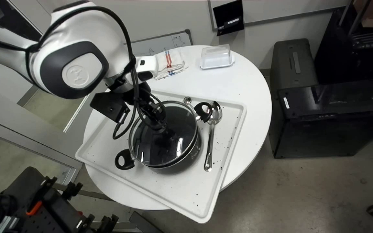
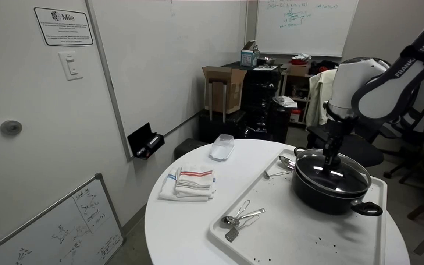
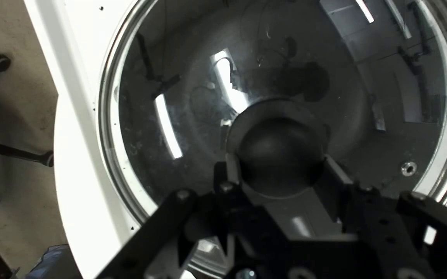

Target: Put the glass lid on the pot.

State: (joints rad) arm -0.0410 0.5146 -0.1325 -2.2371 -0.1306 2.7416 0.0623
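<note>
The glass lid is a see-through disc with a metal rim and a dark round knob. It lies over the black pot, nearly level and a little off centre in an exterior view. In another exterior view the lid covers the pot, whose rim shows just below the lid's edge; I cannot tell whether they touch all round. My gripper has its fingers on both sides of the knob, against it. The lid fills most of the wrist view. The pot's inside shows only darkly through the glass.
The pot stands on a white tray on a round white table. A slotted metal spoon lies beside the pot. Small utensils lie at a tray corner. Folded towels and a clear-lidded dish stand beyond the tray.
</note>
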